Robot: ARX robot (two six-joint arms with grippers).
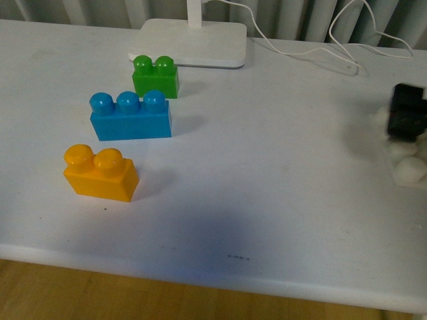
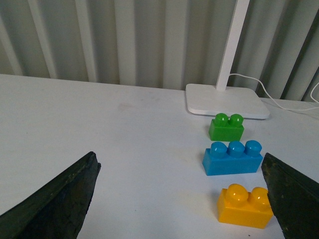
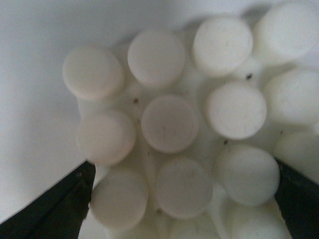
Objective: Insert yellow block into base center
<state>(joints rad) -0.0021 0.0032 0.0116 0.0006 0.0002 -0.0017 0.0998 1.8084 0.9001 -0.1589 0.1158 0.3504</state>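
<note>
The yellow block (image 1: 101, 173) lies on the white table at the front left, studs up. In the left wrist view it (image 2: 245, 205) sits just inside one dark finger. My left gripper (image 2: 182, 199) is open and empty, low over the table; it is out of the front view. The white studded base (image 1: 407, 168) is at the far right edge of the front view, partly hidden by my right gripper (image 1: 407, 113). In the right wrist view the base (image 3: 169, 124) fills the frame, close below the open, empty right gripper (image 3: 182, 199).
A blue three-stud brick (image 1: 130, 116) and a green two-stud brick (image 1: 155, 77) stand behind the yellow block. A white lamp foot (image 1: 190, 42) with its cable (image 1: 313, 47) is at the back. The table's front edge (image 1: 213, 277) is near.
</note>
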